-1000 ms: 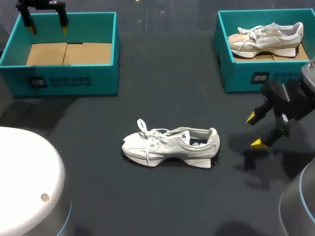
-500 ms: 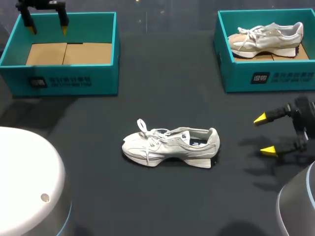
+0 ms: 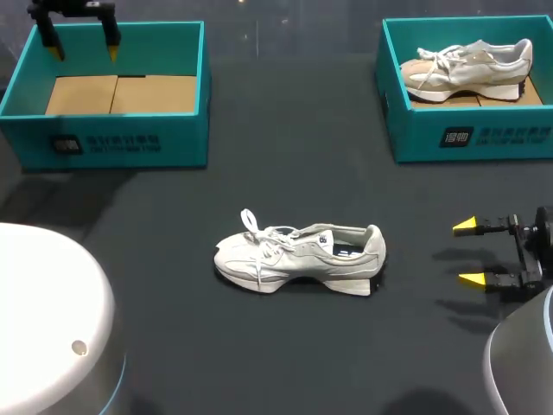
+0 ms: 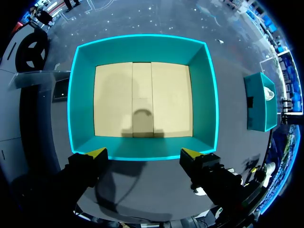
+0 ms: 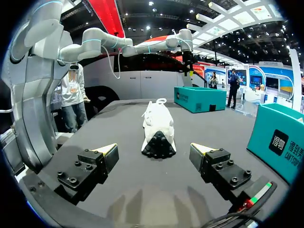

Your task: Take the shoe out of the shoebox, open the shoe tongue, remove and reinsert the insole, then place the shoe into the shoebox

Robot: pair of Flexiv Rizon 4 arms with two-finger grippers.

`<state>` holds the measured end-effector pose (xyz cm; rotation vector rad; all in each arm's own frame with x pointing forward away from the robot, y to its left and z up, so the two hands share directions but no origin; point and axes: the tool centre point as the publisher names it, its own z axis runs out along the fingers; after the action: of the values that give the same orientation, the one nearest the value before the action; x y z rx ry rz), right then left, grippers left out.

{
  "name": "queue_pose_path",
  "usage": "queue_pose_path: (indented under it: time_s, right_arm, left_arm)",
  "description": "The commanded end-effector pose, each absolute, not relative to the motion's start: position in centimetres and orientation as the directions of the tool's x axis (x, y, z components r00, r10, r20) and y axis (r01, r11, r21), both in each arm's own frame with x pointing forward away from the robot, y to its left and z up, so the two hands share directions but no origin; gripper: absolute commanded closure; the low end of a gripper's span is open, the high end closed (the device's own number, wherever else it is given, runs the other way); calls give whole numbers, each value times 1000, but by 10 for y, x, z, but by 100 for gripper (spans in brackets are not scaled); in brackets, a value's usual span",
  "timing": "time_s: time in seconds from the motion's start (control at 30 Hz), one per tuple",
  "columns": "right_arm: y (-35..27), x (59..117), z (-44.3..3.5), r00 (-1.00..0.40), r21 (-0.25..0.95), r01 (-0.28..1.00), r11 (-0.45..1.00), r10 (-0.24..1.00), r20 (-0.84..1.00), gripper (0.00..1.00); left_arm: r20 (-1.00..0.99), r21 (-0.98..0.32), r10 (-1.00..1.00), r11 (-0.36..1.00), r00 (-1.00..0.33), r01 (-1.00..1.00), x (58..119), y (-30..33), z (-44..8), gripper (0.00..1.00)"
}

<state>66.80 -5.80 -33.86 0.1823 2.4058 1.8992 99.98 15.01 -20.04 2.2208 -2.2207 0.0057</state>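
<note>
Shoe (image 3: 298, 258), heel facing spread right tool (image 3: 468, 252), apart, left tool (image 3: 84, 52) spread above empty shoebox (image 3: 112, 143)

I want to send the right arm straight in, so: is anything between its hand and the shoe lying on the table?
Nothing visible does. Only bare table lies between the open right hand and the shoe, whose heel end faces that hand.

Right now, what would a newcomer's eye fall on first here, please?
The pale shoe standing alone mid-table, heel toward my open right claw, which is apart from it. Then the teal shoeboxes at the far edge: the right shoebox holds a second shoe, the left shoebox none, my open left claw above it.
</note>
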Motion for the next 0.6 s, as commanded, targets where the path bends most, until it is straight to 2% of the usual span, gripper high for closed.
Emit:
queue_pose_path:
  time_s: [0.03, 0.6]
  right_arm:
    - [-59, 676, -347, -994, 979, 48, 200, 109, 26, 0]
    - [-62, 680, -375, -983, 967, 117, 224, 167, 80, 0]
  left_arm:
    - [2, -1, -1000, 0, 0, -1000, 1000, 150, -200, 0]
    - [2, -1, -1000, 0, 0, -1000, 1000, 150, -200, 0]
